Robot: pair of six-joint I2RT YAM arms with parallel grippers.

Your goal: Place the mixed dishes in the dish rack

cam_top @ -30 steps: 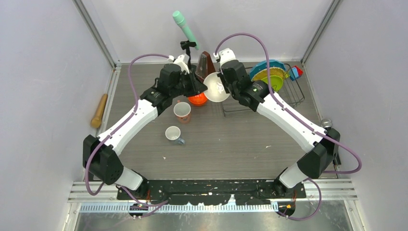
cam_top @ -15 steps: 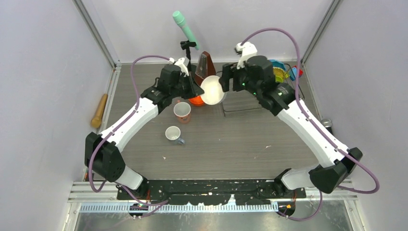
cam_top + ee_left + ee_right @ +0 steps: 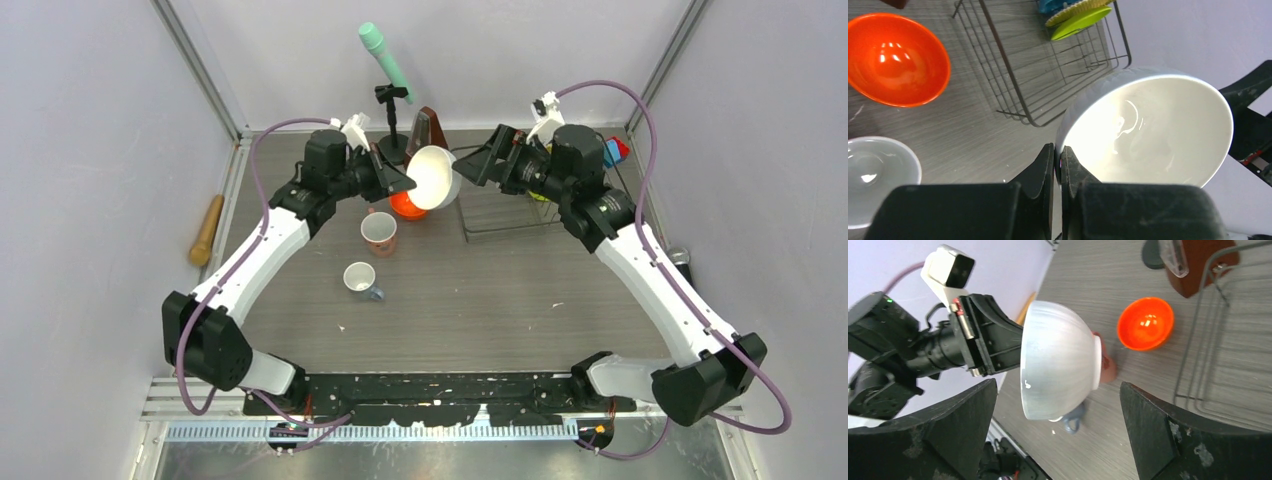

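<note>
left hand [image 3: 1058,159] pinches the rim of the white bowl [image 3: 1148,130], held tilted in the air over the bench [image 3: 500,290], just left of the dish rack [image 3: 510,215]. right hand [image 3: 1055,395] faces the bowl, fingers spread wide, not touching it. orange bowl [image 3: 895,60] sits below.

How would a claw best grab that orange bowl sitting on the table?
By the thin rim, coming down from above, one finger inside and one outside. The orange bowl sits upright with its mouth up, and its round wall looks too wide and smooth to squeeze from the sides.
</note>
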